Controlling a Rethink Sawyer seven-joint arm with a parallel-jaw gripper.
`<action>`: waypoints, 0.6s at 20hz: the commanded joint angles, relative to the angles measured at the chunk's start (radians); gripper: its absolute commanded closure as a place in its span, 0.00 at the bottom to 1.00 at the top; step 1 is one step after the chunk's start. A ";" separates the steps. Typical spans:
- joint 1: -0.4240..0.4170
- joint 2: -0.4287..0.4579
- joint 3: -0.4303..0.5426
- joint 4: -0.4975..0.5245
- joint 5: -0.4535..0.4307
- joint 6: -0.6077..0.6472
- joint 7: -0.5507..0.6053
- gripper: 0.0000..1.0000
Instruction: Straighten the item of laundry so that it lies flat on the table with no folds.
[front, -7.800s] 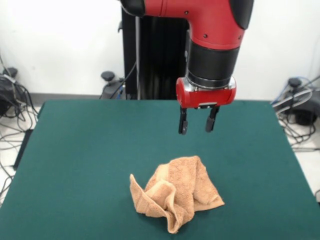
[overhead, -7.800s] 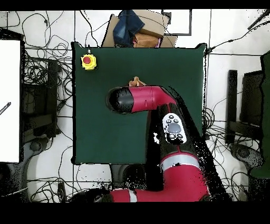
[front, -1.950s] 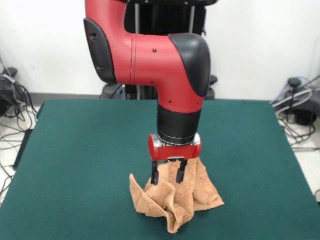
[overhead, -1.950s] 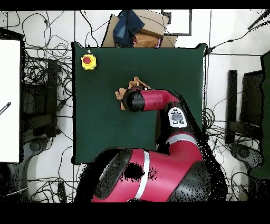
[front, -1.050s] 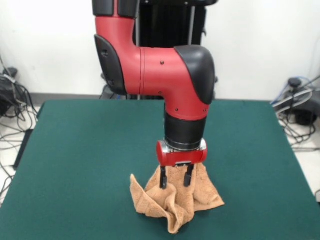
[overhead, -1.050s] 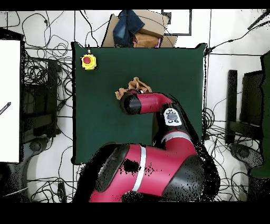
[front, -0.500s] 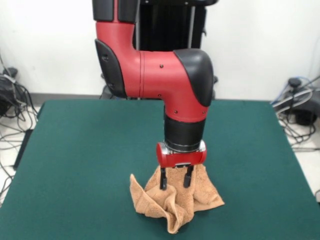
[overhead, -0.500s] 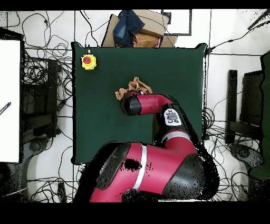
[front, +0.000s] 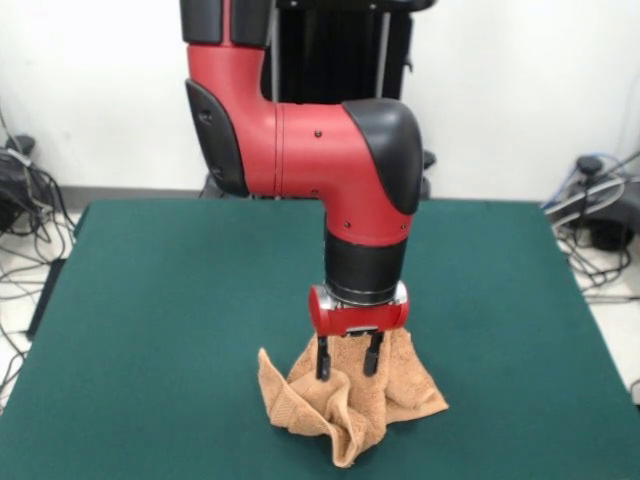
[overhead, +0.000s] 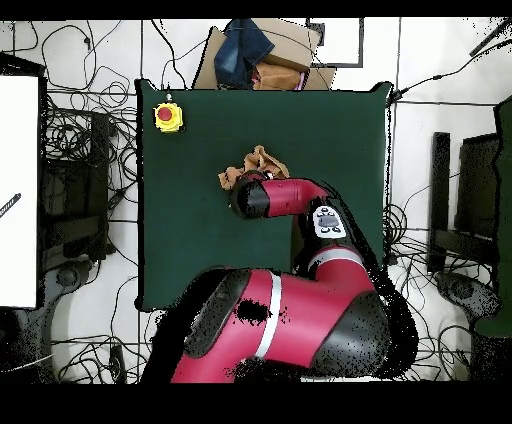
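Note:
The orange-tan towel (front: 385, 395) lies crumpled in a heap with several folds near the front edge of the dark green table (front: 150, 300). My gripper (front: 346, 360) points straight down onto the top of the heap. Its two fingers stand apart, open, with their tips pressed into the cloth, a raised fold between them. In the overhead view the red arm (overhead: 290, 195) covers the gripper, and only the far part of the towel (overhead: 256, 163) shows beside it on the table (overhead: 190, 230).
A yellow box with a red button (overhead: 167, 117) sits on one table corner. A cardboard box with blue cloth (overhead: 258, 55) lies beyond the table edge. Cables (front: 25, 215) run over the floor on both sides.
The gripper has come down from above the table onto the towel. In the last half second it shifted slightly to the picture's left, and the towel's left corner moved a little.

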 joint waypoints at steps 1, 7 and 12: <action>0.000 0.037 -0.003 -0.015 -0.017 -0.013 0.107 0.00; 0.004 0.048 -0.011 -0.031 -0.014 0.004 0.106 0.00; 0.011 0.054 -0.022 -0.048 -0.006 0.022 0.110 0.00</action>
